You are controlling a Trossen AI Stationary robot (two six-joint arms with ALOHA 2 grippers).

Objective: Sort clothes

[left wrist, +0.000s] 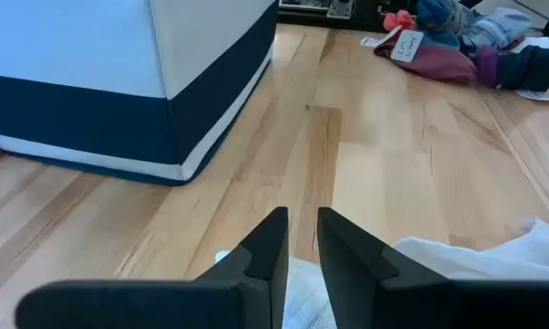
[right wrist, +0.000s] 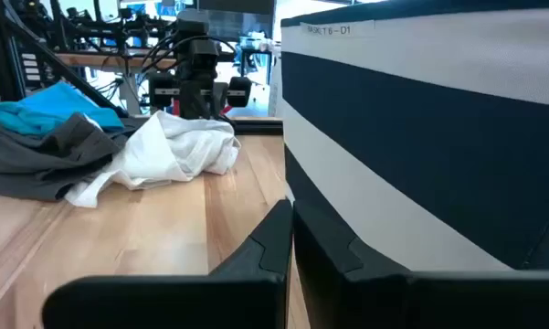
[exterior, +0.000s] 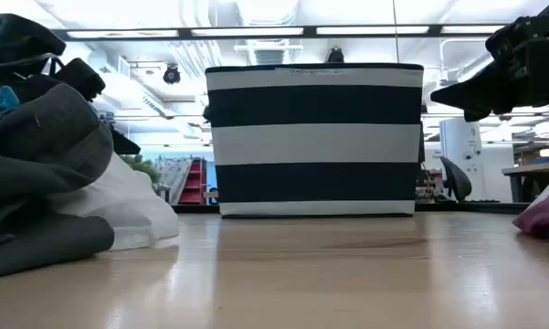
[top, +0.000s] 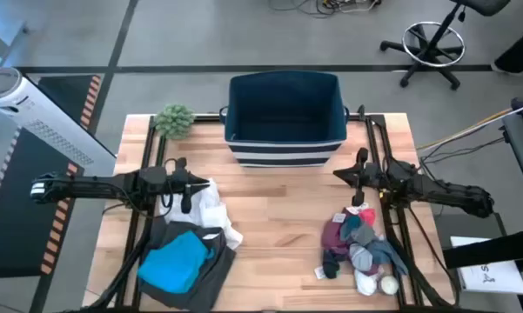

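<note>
My left gripper hovers over the white garment, at the far end of the left pile. Its fingers stand a narrow gap apart, and white cloth lies under and beside them. The turquoise-blue garment lies on the dark grey one, which rests on the table. My right gripper is shut and empty, level, near the front right corner of the navy striped bin. The maroon garment and several small socks lie in a heap at the near right.
The bin stands at the table's far middle, with a green fuzzy ball plant to its left. Bare wood lies between the two piles. An office chair base stands on the floor beyond the table.
</note>
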